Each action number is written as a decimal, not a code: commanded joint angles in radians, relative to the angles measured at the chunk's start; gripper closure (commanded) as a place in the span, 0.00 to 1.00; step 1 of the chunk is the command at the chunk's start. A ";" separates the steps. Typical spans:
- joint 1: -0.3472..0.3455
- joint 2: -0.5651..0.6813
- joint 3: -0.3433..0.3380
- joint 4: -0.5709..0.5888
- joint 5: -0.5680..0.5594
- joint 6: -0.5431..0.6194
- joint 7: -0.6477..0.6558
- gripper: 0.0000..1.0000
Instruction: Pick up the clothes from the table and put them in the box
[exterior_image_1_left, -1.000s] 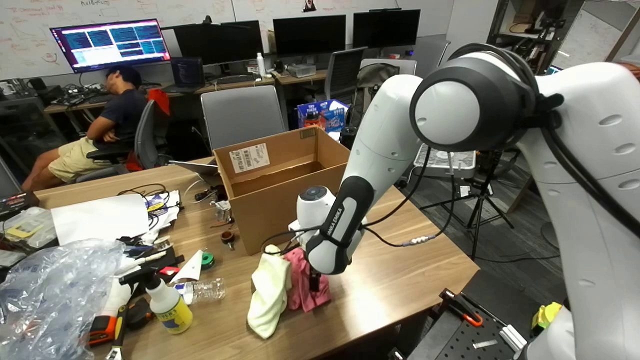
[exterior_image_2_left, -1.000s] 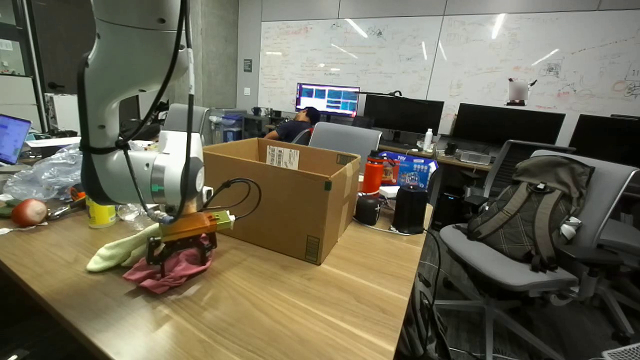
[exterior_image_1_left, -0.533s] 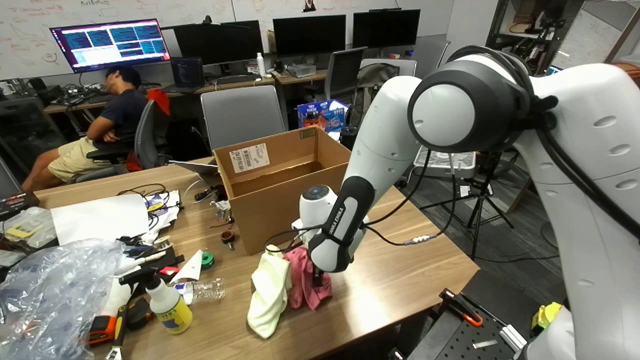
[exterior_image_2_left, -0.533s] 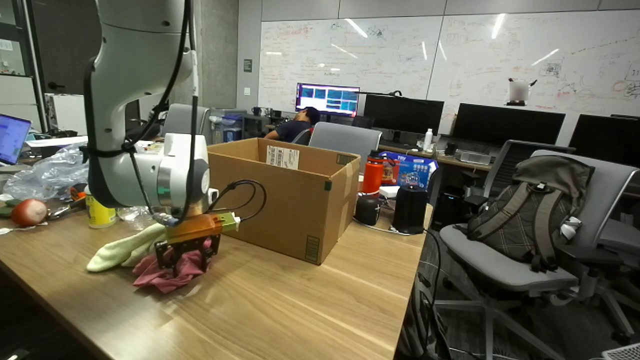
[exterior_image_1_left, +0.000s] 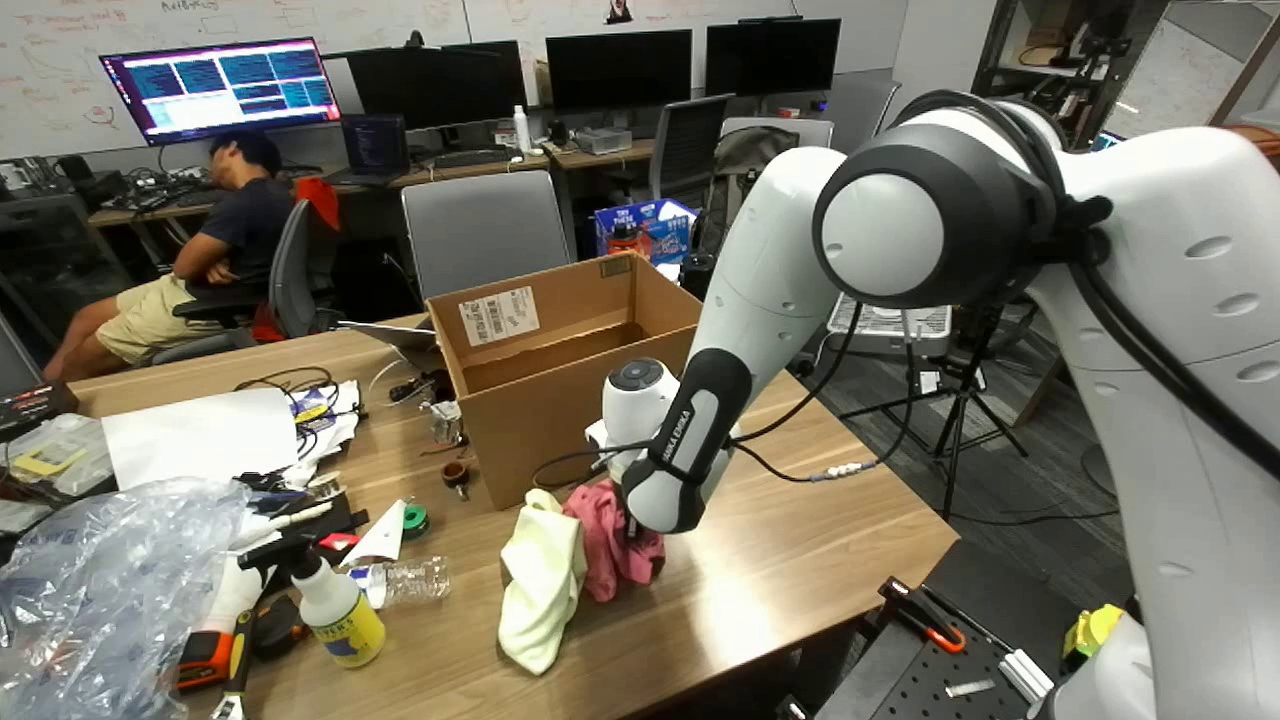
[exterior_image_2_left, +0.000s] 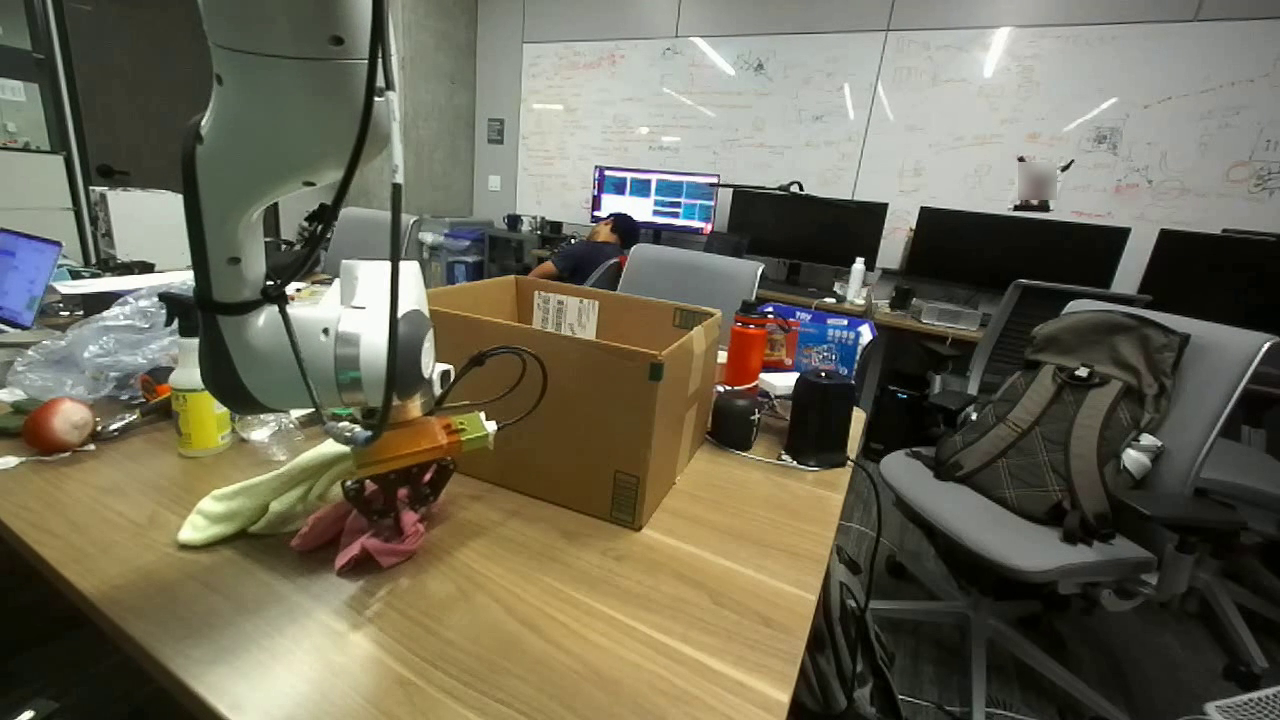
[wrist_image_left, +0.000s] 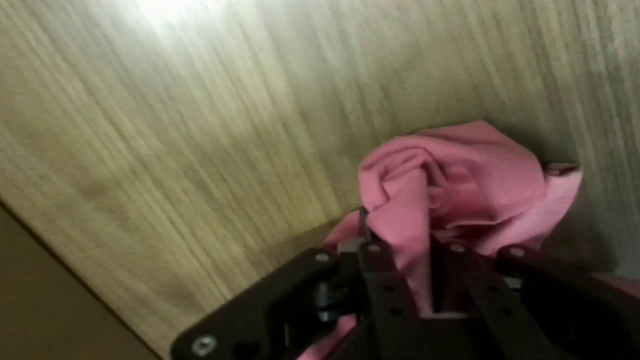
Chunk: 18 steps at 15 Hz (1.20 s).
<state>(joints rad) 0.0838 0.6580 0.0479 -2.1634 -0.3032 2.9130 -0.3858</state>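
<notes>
The clothes are a pink cloth (exterior_image_1_left: 605, 545) and a pale yellow cloth (exterior_image_1_left: 540, 590), side by side on the table (exterior_image_1_left: 780, 570). My gripper (exterior_image_2_left: 400, 505) is low over the pink cloth with its jaws drawn together. In the wrist view, a fold of the pink cloth (wrist_image_left: 465, 185) is pinched between the jaws of the gripper (wrist_image_left: 400, 225), and the rest bunches around them. Much of the pink cloth still lies on the table. The yellow cloth (exterior_image_2_left: 265, 495) lies loose alongside. Behind the clothes stands the open cardboard box (exterior_image_1_left: 550, 430); its floor is only partly visible.
A spray bottle (exterior_image_1_left: 340, 610), a plastic bottle (exterior_image_1_left: 405, 582) and a plastic wrap heap (exterior_image_1_left: 110, 590) lie beyond the yellow cloth. The tall wall of the box (exterior_image_2_left: 560, 420) rises close beside my gripper. Speakers and an orange bottle (exterior_image_2_left: 745, 350) stand behind the box.
The jaws have closed, gathering the pink cloth between them. My gripper has shifted slightly toward the box, dragging the pink cloth along, and the yellow cloth's edge has moved a little.
</notes>
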 joint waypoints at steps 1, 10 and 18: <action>0.008 -0.082 -0.040 -0.034 -0.013 0.060 0.066 0.97; 0.039 -0.376 -0.204 -0.110 -0.043 0.141 0.200 0.97; 0.166 -0.572 -0.388 -0.096 -0.240 0.143 0.391 0.97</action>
<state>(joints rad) 0.2018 0.1630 -0.2848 -2.2456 -0.4518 3.0398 -0.0845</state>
